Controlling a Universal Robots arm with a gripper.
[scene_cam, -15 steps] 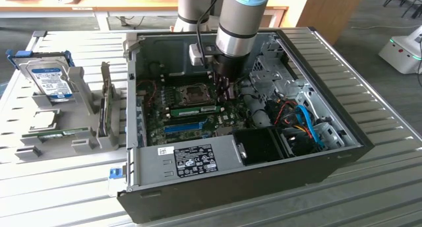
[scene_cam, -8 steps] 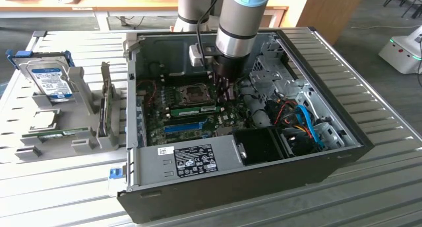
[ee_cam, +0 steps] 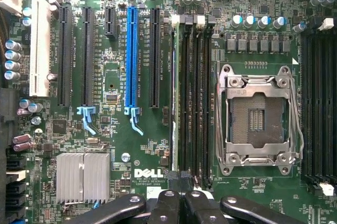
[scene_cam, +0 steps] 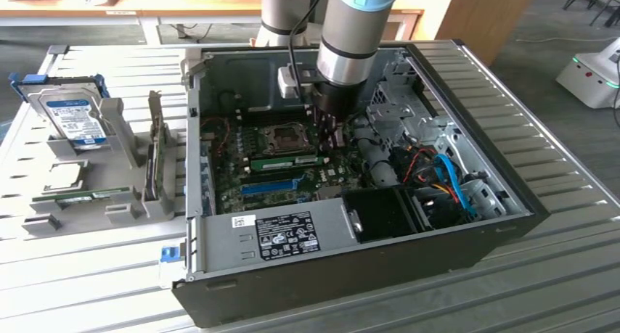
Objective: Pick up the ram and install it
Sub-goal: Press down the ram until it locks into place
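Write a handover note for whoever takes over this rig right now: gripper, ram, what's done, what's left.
Gripper: shut, low over the black memory slots beside the silver processor socket.
Ram: the long thin green circuit-board stick stands on edge in a motherboard slot inside the open black computer case.
Done: ram picked up and brought to the slot.
Left: full seating is not confirmed. Whether the gripper holds the ram cannot be told.

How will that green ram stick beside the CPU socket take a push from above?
The ram stick looks like a thin, rigid board, so it is probably stiff and light. It appears to stand on its narrow edge, so an off-centre push might tilt it. Being so thin, it may crack if bent sideways.
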